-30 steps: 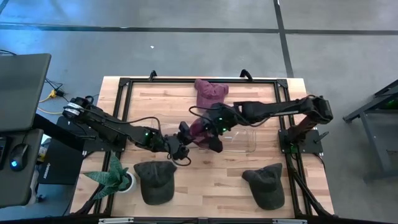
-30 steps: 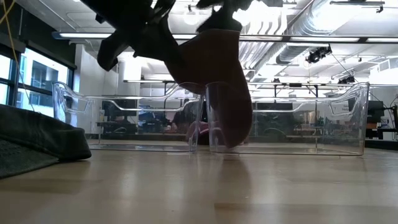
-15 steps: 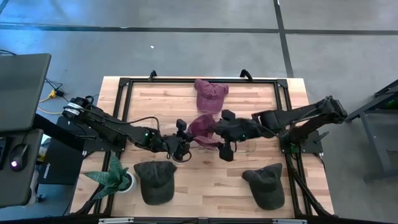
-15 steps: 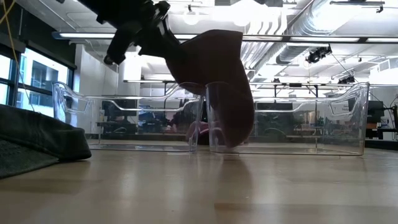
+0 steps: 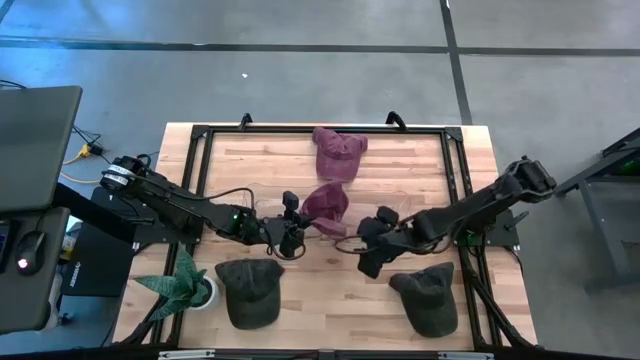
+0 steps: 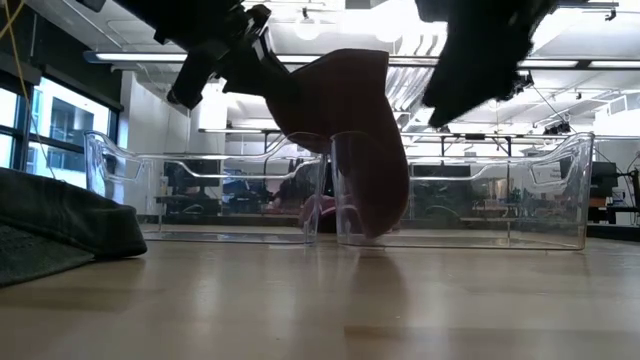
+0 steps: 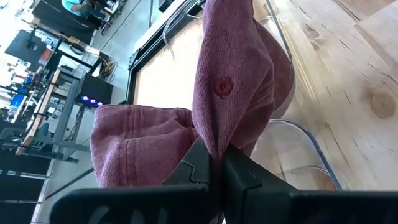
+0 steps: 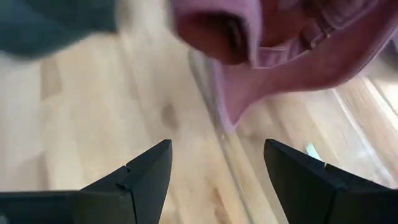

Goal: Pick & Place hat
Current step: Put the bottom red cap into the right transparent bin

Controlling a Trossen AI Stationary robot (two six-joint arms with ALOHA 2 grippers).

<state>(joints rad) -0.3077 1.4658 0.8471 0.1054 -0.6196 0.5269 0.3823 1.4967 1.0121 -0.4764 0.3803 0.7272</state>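
A maroon hat hangs near the table's middle, with my left gripper shut on it; its top button faces the left wrist view. In the low view the hat droops from that gripper at the left end of a clear bin. My right gripper stands open nearer the front edge, clear of the hat; its wrist view shows the open fingers with the hat beyond them. A second maroon hat lies at the far side. My left gripper pinches a fold of the hat's crown between its two shut fingers, a little below the top button. The fingers come slanting from the table's left. The hat hangs beyond and below them; whether its lower edge touches the bin, I cannot tell.
Two dark green hats lie near the front edge. A potted plant stands at the front left. The clear bin sits right of the middle. A black frame runs round the table.
My right gripper has drawn away from the maroon hat toward the table's near edge and downward, turning as it went, its fingers wide apart throughout. My left gripper has rolled a little in place, still shut on the hat, which stays hanging.
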